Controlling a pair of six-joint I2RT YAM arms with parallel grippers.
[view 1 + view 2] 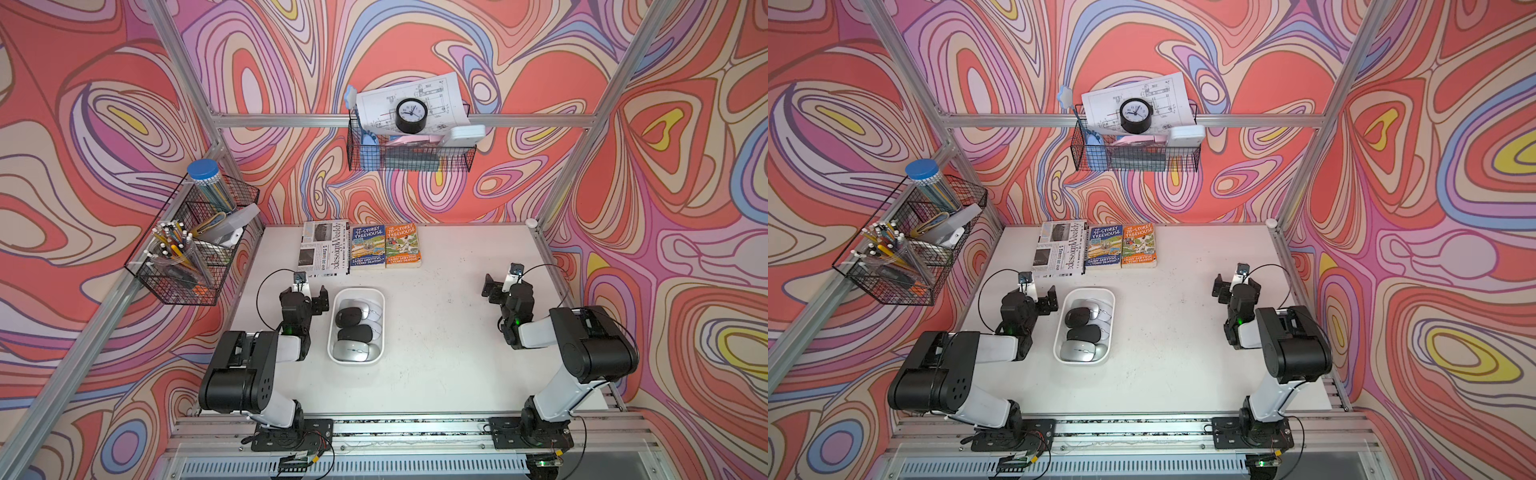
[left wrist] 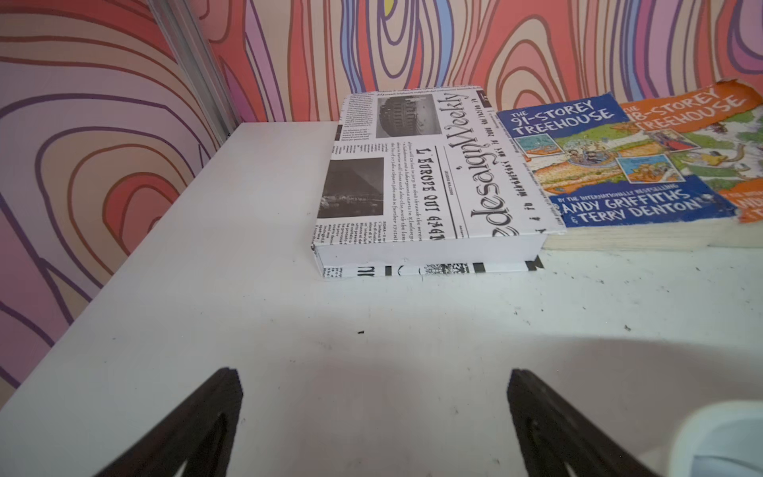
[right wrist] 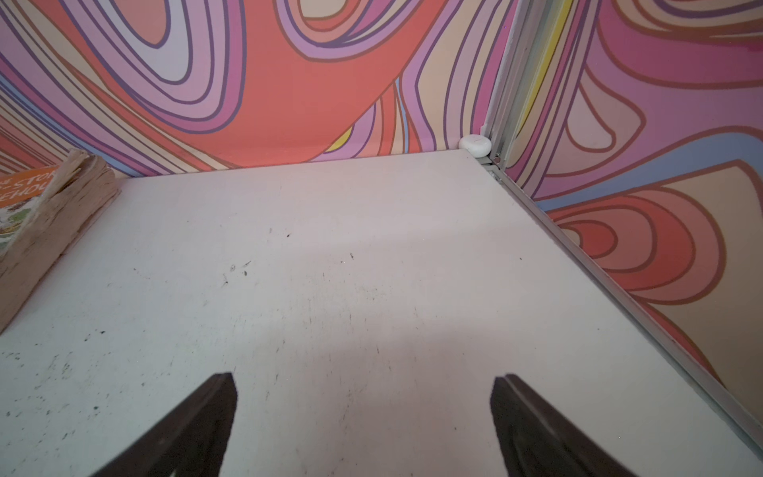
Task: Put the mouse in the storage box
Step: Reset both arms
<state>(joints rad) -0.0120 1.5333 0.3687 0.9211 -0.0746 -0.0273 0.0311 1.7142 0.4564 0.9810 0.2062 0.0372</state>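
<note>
Now all mice (image 1: 351, 318) I can see lie inside the storage box (image 1: 358, 290), centre-left on table (image 1: 436, 332); none outside. Left gripper (image 2: 373, 376) is just left of the box, jaws apart, empty; right gripper (image 3: 363, 378) far right, also apart. Prob. task done: lift left gripper away w/o bumping the rim.

1. Walls (image 1: 415, 41): swirl print on back + both sides; coral, pink, lilac, blue, some yellow, dark outlines.
2. Alu frame (image 1: 291, 120): crossbar along back wall, slanted posts at the corners.
3. Bench (image 1: 457, 353): white, matte, scuffed w/ small dark specks, clearest in the wrist views.
4. Slotted alu rail (image 1: 415, 428) runs along bench's near edge.
5. Black wire basket (image 1: 415, 164) hangs on crossbar; 2nd wire basket (image 1: 166, 286) on frame by left wall.
6. Light: even, diffuse; soft shadows only.
</note>
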